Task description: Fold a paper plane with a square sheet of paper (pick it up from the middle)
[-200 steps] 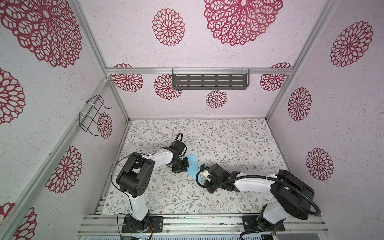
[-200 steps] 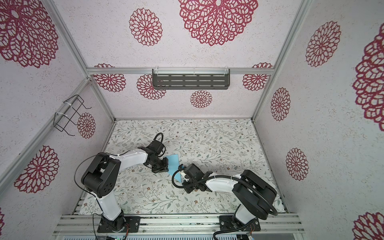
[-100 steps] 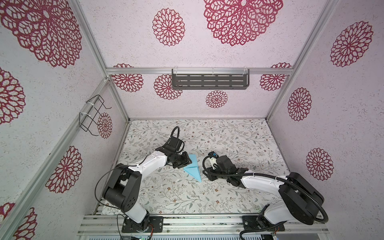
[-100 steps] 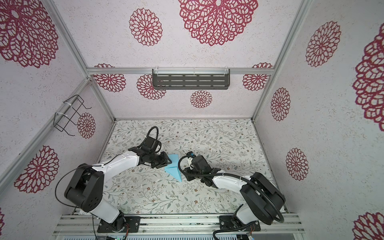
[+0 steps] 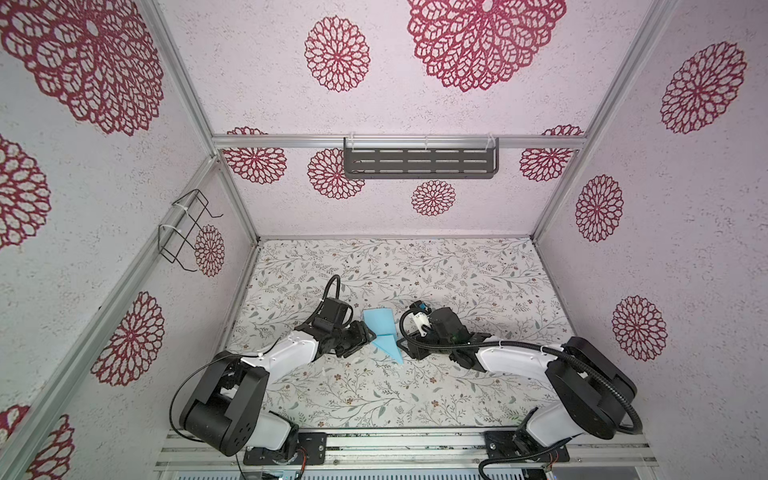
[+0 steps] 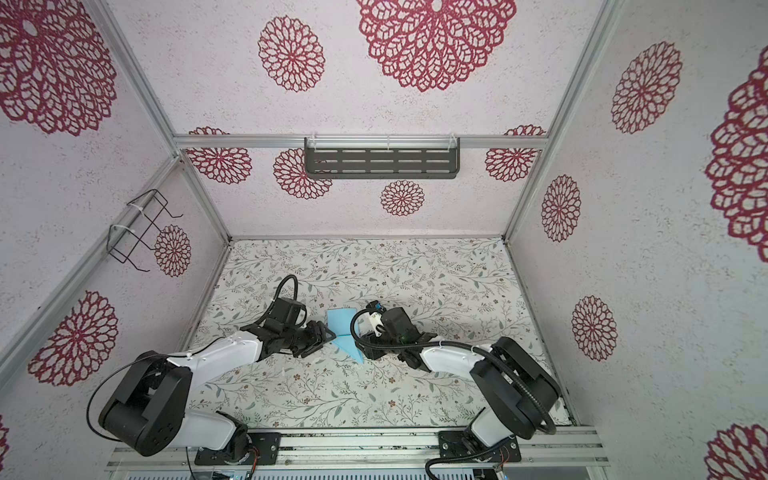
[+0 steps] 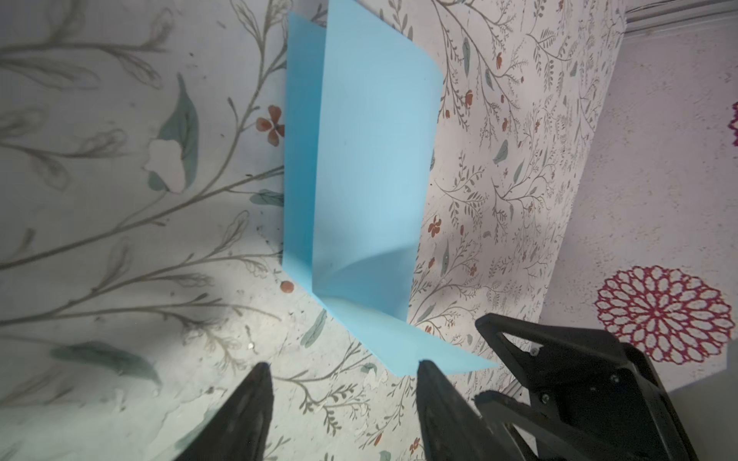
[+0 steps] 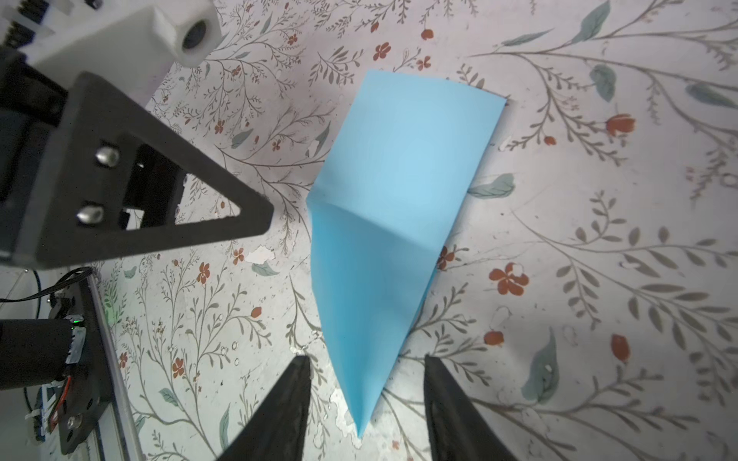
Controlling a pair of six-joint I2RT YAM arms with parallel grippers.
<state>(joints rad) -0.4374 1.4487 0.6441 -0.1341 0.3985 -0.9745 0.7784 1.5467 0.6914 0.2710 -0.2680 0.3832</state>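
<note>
The square sheet of paper is folded into a light-blue paper plane [image 5: 383, 332] [image 6: 344, 332], a pointed dart lying on the floral table between my two grippers. One flap [image 7: 367, 159] stands up from the table; the nose [image 8: 361, 399] points toward the front. My left gripper [image 5: 367, 335] [image 6: 329, 332] [image 7: 344, 365] is open, and one fingertip [image 7: 429, 371] overlaps the paper's edge. My right gripper [image 5: 405, 345] [image 8: 366, 359] is open. The nose lies below its jaws without touching them.
The floral table [image 5: 457, 274] is walled in on three sides. A black slotted shelf [image 5: 419, 163] hangs on the back wall and a wire basket [image 5: 187, 232] on the left wall. An aluminium rail [image 5: 395, 449] runs along the front edge.
Both grippers were shut on the paper a second ago; both have opened and let go. Both arms moved up from it, and the paper now lies on the table.
</note>
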